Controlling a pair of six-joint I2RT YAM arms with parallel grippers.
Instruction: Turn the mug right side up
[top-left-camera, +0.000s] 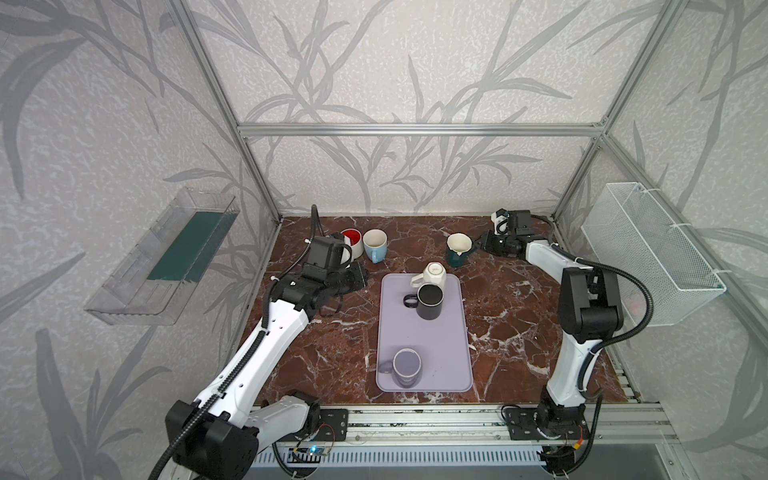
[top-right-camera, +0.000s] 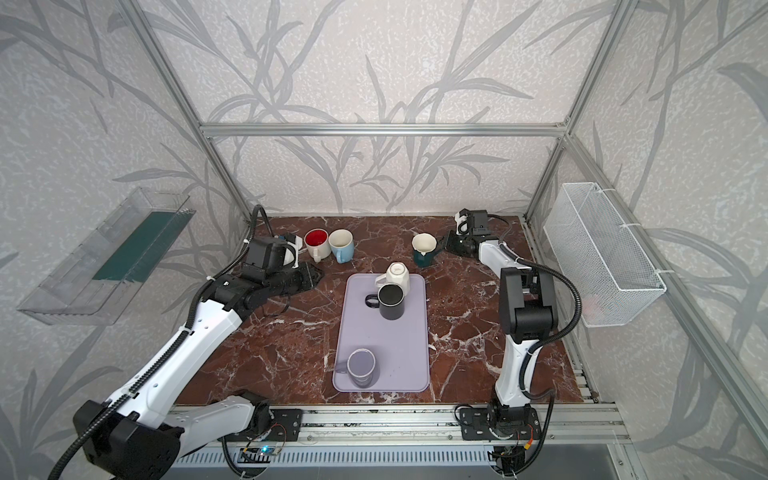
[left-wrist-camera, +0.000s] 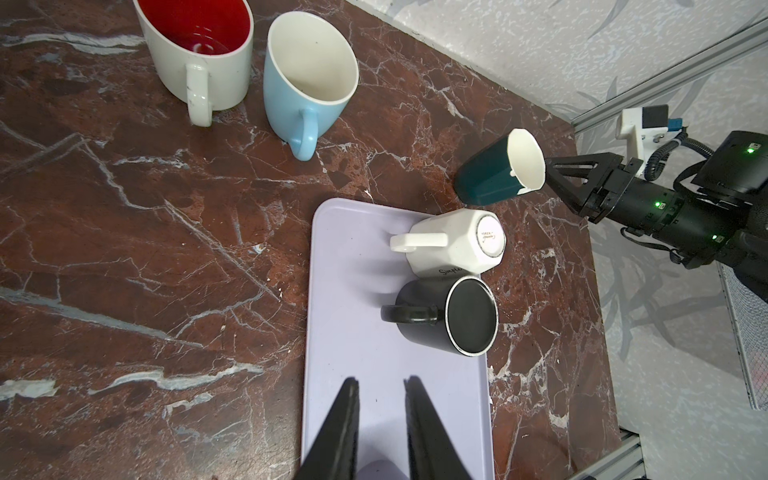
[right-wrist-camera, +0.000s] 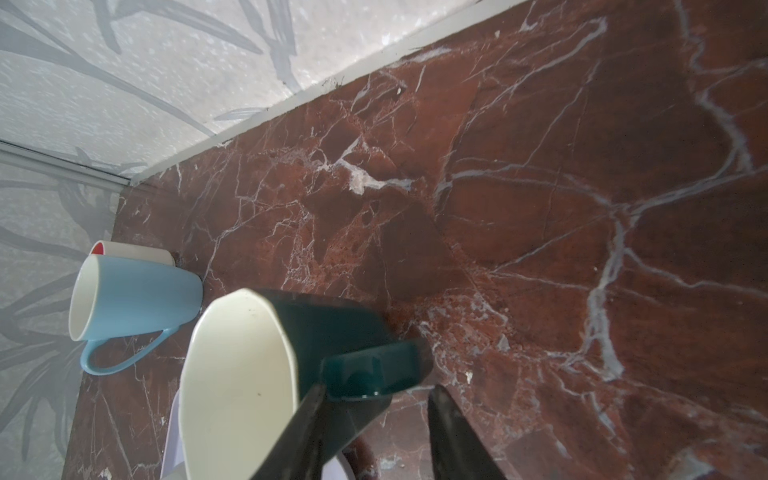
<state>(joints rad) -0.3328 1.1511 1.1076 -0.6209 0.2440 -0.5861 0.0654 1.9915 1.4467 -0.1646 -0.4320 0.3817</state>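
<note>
Right gripper (right-wrist-camera: 377, 387): jaws partly apart, tips right at the handle (right-wrist-camera: 374, 365) of the teal mug (top-left-camera: 459, 249). We don't see a real pinch, so it looks free or barely touched.
Where the mug is: standing mouth-up on the marble table (top-left-camera: 324, 353), off the tray (top-left-camera: 451, 353), toward the far right corner.
Step, we reckon: letting go and backing off, since this one looks done.
Doing it well: we'd open a bit wider, then pull straight back along the handle line with no sideways swing. A finger catching that handle could spin or tip the mug.
Left gripper (left-wrist-camera: 380, 380): narrow gap, nothing in it, raised beside the tray.
Left to flip: white mug (top-left-camera: 432, 274), black mug (top-left-camera: 429, 301) and purple mug (top-left-camera: 406, 368) sit bottom-up on the tray. White and black touch.
In the way: not much. The blue mug (top-left-camera: 375, 245) and red-lined mug (top-left-camera: 351, 241) are well apart from the teal mug, and the white mug is its closest neighbour.
</note>
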